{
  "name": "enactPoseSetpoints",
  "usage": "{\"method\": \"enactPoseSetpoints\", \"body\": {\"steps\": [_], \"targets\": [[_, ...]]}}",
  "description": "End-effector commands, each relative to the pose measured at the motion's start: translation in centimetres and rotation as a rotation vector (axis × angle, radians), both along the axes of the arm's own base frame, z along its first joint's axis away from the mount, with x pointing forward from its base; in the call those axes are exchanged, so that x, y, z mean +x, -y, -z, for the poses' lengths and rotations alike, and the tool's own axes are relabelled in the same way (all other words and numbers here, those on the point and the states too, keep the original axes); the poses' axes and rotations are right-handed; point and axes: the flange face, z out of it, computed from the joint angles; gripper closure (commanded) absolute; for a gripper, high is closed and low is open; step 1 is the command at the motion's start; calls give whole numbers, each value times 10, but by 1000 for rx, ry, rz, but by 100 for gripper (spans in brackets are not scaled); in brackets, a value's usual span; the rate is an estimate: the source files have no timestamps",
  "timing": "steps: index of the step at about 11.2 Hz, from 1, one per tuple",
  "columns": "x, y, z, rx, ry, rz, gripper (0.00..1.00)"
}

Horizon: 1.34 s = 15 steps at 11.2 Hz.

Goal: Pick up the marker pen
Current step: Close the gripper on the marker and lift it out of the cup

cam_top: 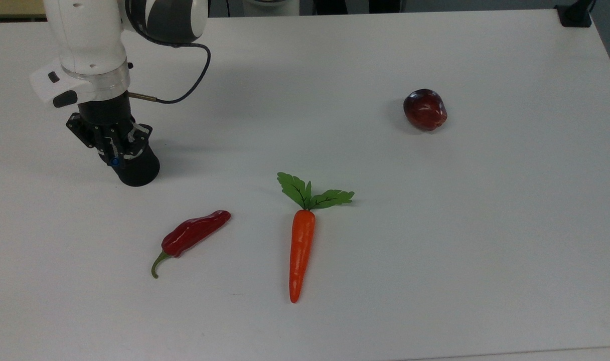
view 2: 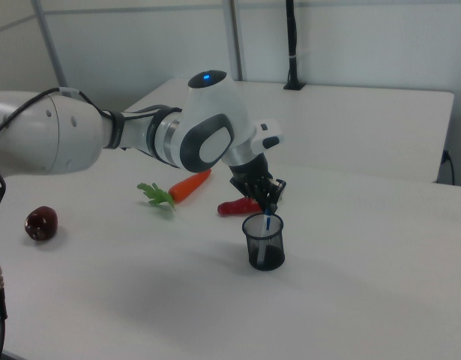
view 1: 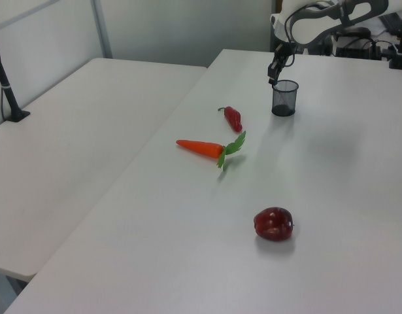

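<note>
The marker pen (cam_top: 115, 161) stands in a black mesh cup (cam_top: 137, 170) at the top view's left, and just its blue cap shows under the gripper. In the right view the pen's blue top (view 2: 267, 223) sticks up out of the cup (view 2: 264, 247). My gripper (cam_top: 117, 154) points down over the cup's mouth, with its fingers drawn together on the pen's top end. In the right view the gripper (view 2: 267, 208) sits directly above the cup's rim. The left view has the gripper (view 1: 272, 77) just above the cup's rim.
A red chili (cam_top: 192, 234) and an orange carrot (cam_top: 302, 250) with green leaves lie in the middle of the white table (cam_top: 435, 225). A dark red apple (cam_top: 425, 109) sits at the top view's right. A black cable (cam_top: 184, 85) trails from the arm.
</note>
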Motion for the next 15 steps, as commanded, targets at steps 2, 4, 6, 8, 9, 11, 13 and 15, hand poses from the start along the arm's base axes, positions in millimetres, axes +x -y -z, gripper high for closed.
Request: {"method": "enactPoseSetpoints", "body": {"steps": [2, 4, 6, 8, 9, 11, 13, 15], "targets": [[-1, 1, -11, 7, 28, -7, 93], [-4, 2, -29, 7, 49, -3, 93], [-12, 10, -58, 1, 82, 11, 93], [-21, 15, -92, 0, 110, 23, 93], [-27, 15, -110, -3, 135, 26, 93], [-36, 11, -142, -7, 172, 25, 93], [-39, -11, -153, 22, 166, 39, 93], [-38, -64, -153, 60, 109, 19, 93]]}}
